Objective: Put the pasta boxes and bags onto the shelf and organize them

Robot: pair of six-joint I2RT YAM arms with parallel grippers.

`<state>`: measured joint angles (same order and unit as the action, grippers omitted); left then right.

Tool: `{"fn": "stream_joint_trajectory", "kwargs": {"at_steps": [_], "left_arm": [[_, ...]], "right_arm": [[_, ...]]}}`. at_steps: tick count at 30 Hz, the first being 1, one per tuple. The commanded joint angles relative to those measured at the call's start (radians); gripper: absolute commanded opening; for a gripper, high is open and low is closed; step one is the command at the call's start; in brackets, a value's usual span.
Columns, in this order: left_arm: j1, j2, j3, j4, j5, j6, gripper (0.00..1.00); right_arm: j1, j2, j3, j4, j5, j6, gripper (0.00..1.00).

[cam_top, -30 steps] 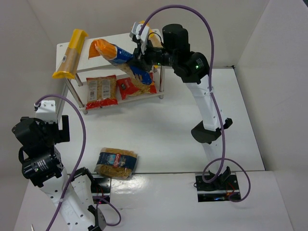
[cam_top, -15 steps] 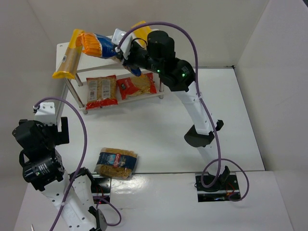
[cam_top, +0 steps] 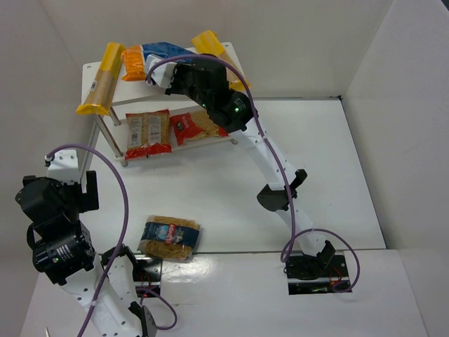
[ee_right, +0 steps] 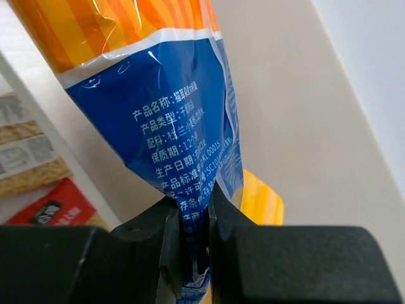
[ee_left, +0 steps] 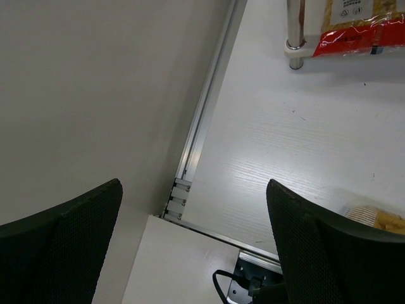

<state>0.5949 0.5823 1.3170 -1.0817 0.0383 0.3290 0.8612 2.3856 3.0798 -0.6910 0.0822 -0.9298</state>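
Now the R tool (ee_right: 193, 229) is pinching the blue end of the big blue-orange bag (cam_top: 151, 59). The bag is over the top board of the shelf (cam_top: 140, 91), btw. the left yellow box (cam_top: 104, 78) and the right yellow box (cam_top: 210, 43). Two red-trimmed bags (cam_top: 147, 133) lie on the lower board. The clear bag w/ blue label (cam_top: 170, 238) lies on the surface (cam_top: 316, 175). The L tool (ee_left: 193, 190) is spread, nothing in it.
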Motion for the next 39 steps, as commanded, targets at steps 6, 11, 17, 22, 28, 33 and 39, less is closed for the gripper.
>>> {"fn": "stream_joint_trajectory", "kwargs": {"at_steps": [6, 11, 17, 22, 28, 33, 39], "left_arm": [[0.006, -0.001, 0.033, 0.016, -0.018, -0.031, 1.00], [0.006, -0.010, 0.033, 0.016, -0.028, -0.031, 1.00], [0.006, -0.010, 0.033, 0.016, -0.028, -0.041, 1.00], [0.006, -0.010, 0.033, 0.016, -0.028, -0.041, 1.00], [0.006, -0.010, 0.033, 0.025, -0.028, -0.041, 1.00], [0.006, -0.010, 0.022, 0.034, -0.037, -0.041, 1.00], [0.006, -0.001, 0.022, 0.043, -0.028, -0.030, 1.00]], "right_arm": [[0.002, -0.014, 0.059, 0.292, 0.041, -0.150, 0.00], [0.002, 0.004, 0.059, 0.249, 0.005, -0.150, 0.00], [0.002, 0.027, 0.059, 0.240, -0.039, -0.159, 0.00], [0.002, 0.037, 0.059, 0.231, -0.061, -0.150, 0.11], [0.002, 0.055, 0.059, 0.231, -0.061, -0.150, 0.25], [0.002, 0.073, 0.059, 0.222, -0.041, -0.150, 0.48], [0.002, 0.083, 0.059, 0.179, -0.039, -0.117, 0.74]]}}
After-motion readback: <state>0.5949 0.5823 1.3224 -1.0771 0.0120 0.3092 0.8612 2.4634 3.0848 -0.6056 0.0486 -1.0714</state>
